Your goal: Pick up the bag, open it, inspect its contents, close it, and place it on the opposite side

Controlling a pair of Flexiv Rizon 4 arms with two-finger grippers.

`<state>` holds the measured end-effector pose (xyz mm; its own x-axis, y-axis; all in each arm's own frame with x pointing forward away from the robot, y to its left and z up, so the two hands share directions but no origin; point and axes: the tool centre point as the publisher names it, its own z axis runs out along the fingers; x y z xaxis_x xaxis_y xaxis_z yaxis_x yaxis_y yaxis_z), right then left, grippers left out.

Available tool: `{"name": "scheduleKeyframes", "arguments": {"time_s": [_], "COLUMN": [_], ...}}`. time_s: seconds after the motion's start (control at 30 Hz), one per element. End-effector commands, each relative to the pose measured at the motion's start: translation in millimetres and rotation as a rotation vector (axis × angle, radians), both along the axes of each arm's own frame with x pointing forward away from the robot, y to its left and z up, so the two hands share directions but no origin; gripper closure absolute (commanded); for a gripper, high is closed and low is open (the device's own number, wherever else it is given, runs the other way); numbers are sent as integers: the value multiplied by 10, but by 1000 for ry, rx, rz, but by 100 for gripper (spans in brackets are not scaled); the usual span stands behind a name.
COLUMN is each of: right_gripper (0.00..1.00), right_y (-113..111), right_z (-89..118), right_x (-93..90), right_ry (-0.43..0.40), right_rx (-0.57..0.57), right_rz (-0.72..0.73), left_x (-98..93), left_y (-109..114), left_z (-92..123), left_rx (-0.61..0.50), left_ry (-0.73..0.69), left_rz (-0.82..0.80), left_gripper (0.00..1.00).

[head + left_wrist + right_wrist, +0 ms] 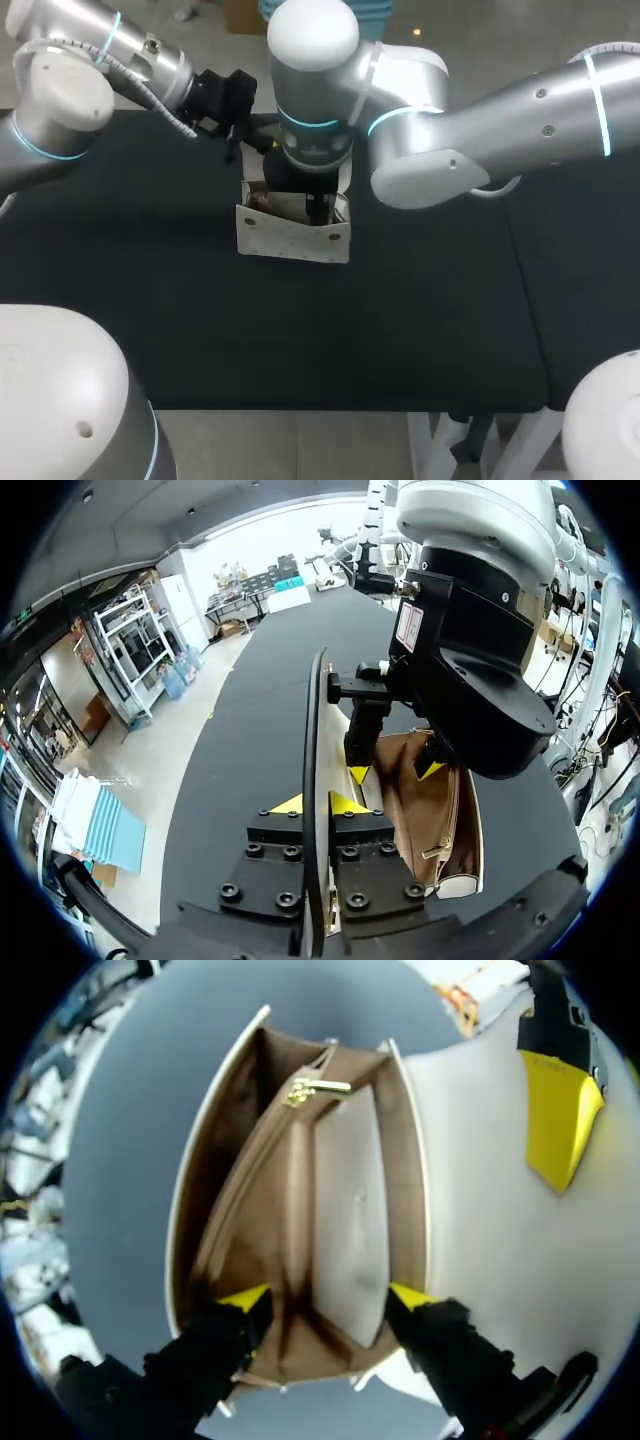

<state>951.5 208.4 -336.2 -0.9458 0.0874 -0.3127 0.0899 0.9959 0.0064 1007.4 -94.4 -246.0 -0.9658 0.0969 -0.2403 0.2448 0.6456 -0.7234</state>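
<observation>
The white handbag (290,238) stands upright on the dark bench (300,330), just above the middle of the head view, with its mouth facing up. The left gripper (316,804) is pinched on the thin edge of the lifted flap (314,710). I judge this hold is there to keep the flap out of the way. The right gripper (328,1298) points straight down into the mouth with its fingers spread and gripping nothing. It looks placed to part the walls and give its camera a view inside. Brown lining (230,1180) and a gold zip pull (318,1087) show, but no loose contents. This is probably the inspection step.
</observation>
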Motion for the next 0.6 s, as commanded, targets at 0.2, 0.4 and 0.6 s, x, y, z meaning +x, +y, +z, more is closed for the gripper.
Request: {"name": "scheduleKeyframes", "arguments": {"time_s": [0.2,0.4,0.6], "right_gripper": [0,0,0], "right_y": [-14,-11,-17], "right_z": [-86,-84,-61], "right_x": [17,21,37], "right_ry": [-8,-9,-14], "right_rx": [-2,-2,-1], "right_rz": [1,3,5], "left_x": [19,19,19], "left_y": [22,22,22], "left_z": [-10,-10,-10], "left_rx": [-3,-3,-3], "left_ry": [1,1,1], "left_rz": [-2,-2,-2], "left_gripper": [100,100,100]}}
